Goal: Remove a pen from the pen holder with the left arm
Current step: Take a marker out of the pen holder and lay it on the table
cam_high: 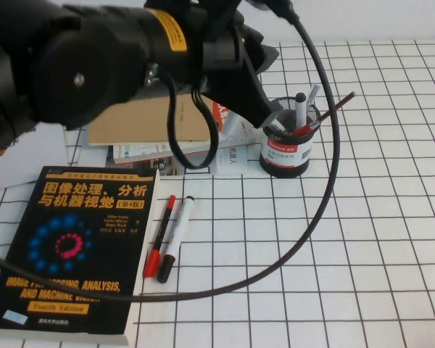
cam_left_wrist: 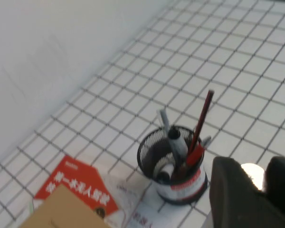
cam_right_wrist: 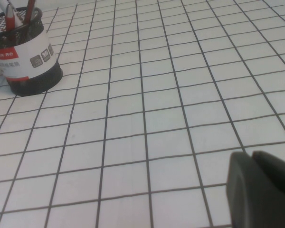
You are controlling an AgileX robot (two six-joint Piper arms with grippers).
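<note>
The black mesh pen holder, wrapped in a white and red label, stood upright on the white tabletop ruled with a black grid, toward the far side in the high view. In it sat a black-capped marker, a grey pen, a red marker and a thin dark-red pencil that leaned out over the rim toward the robot's right. The left gripper hung just beside the holder on its left, above the rim; whether it was open or closed could not be told. Just left of the holder lay a loose pile of white leaflets, a red and white booklet and a flat brown cardboard cover. Nearer the robot, a red-capped marker and a white marker with black ends lay side by side on the tabletop, just beside a dark textbook with a ring of blue and pink dots on its cover. A black cable curved over the grid from the arm. The right gripper hovered low over bare squares, well apart from the holder; its state could not be told. A plain white wall met the far edge of the tabletop.
</note>
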